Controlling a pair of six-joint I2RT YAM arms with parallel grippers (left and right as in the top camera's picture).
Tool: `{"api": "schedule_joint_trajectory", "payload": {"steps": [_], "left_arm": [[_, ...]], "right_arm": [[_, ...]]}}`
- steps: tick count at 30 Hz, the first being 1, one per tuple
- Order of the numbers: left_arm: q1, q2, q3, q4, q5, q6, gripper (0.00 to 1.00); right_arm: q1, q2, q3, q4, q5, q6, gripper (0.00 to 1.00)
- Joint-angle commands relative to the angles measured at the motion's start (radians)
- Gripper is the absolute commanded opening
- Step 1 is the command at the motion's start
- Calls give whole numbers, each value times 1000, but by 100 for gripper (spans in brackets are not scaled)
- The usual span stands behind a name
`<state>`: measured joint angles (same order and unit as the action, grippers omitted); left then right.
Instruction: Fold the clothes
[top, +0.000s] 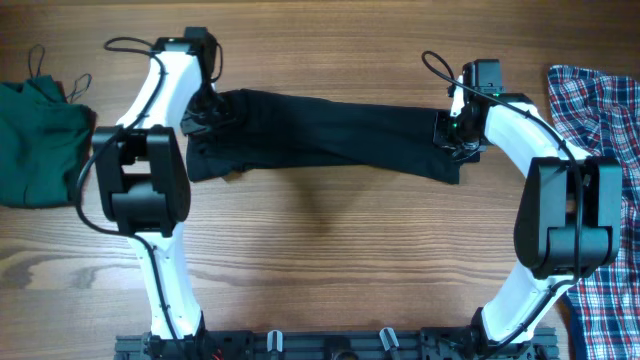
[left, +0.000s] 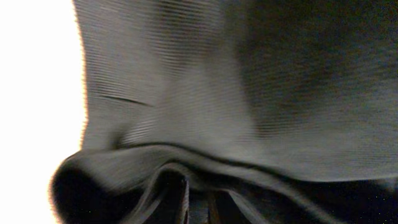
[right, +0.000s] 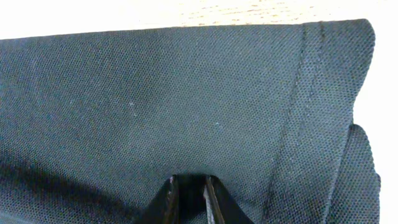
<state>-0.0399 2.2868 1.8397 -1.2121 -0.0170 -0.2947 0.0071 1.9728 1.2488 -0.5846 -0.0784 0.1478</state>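
The black shirt (top: 330, 135) is stretched in a long band across the far middle of the table between my two grippers. My left gripper (top: 205, 118) is shut on the shirt's left end; in the left wrist view the cloth (left: 236, 93) drapes over the fingers (left: 198, 202). My right gripper (top: 452, 140) is slightly open at the shirt's right end; in the right wrist view its fingers (right: 188, 186) stand slightly apart on the fabric (right: 155, 106) near a stitched hem. The dark green top (top: 35, 140) lies at the far left. The plaid shirt (top: 600, 110) lies at the right edge.
The wooden table (top: 330, 250) shows bare in front of the black shirt. The arm bases sit on a black rail (top: 330, 345) at the near edge.
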Motion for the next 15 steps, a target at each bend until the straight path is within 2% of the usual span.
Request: {"api": "schedule_joint_trajectory", "payload": {"steps": [1,5,6,11,13,15], "left_arm": [[74,-29,6,-23,-63,-10,12],[129,-29,2,-35,-62,-32,11],[132,-29,2,-37,-62,-36,4],[129,-108,75,-36,-61,-58,4],[121,-161,77,-27,-59,-62,6],[108,-200,77,-26,-59,-62,18]], "right_arm": [[1,38,-11,-6,37,-14,19],[1,38,-11,-6,37,-14,20],[1,38,-11,-5,37,-14,20],[1,38,-11,0,35,-13,27],[1,38,-11,1,33,-9,31],[1,38,-11,2,33,-6,43]]}}
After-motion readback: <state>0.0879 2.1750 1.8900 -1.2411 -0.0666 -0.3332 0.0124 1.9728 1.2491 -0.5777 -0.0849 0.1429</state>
